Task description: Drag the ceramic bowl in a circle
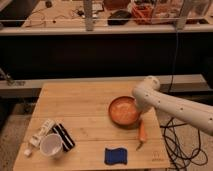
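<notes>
The ceramic bowl [124, 111], round, shallow and glossy orange-brown, sits on the right half of the wooden table [80, 107]. My white arm reaches in from the right, its rounded wrist hanging over the bowl's right rim. The gripper [138, 107] points down at that rim, mostly hidden behind the wrist.
An orange carrot [142, 132] lies just in front of the bowl. A blue sponge [116, 155] rests near the front edge. At the front left are a white cup [51, 145], a black striped object [64, 136] and a white bottle [42, 132]. Cables hang off the table's right side.
</notes>
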### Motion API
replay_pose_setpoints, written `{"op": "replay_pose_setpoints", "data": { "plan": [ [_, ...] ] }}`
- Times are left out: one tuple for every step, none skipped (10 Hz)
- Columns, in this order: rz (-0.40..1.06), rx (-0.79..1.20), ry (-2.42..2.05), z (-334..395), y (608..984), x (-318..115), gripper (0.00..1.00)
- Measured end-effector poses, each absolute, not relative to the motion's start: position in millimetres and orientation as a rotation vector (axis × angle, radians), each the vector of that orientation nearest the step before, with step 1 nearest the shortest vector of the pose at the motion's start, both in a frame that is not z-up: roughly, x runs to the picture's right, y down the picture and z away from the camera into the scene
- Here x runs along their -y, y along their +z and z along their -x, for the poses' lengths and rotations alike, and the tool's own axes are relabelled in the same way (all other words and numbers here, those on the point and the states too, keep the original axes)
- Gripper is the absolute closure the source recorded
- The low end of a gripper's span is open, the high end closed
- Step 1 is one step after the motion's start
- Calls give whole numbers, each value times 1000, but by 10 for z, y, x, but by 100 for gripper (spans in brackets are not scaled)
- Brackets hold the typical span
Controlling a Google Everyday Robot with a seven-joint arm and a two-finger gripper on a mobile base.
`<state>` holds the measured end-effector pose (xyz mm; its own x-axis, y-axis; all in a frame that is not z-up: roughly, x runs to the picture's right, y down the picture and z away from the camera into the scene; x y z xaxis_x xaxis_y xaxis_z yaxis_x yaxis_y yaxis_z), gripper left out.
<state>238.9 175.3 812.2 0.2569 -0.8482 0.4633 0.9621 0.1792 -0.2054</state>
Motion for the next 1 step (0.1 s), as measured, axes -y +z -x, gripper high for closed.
{"op": "replay_pose_setpoints", "data": {
  "plan": [
    [489,278,-1287,-2442,7987,-1939,100]
  ]
}}
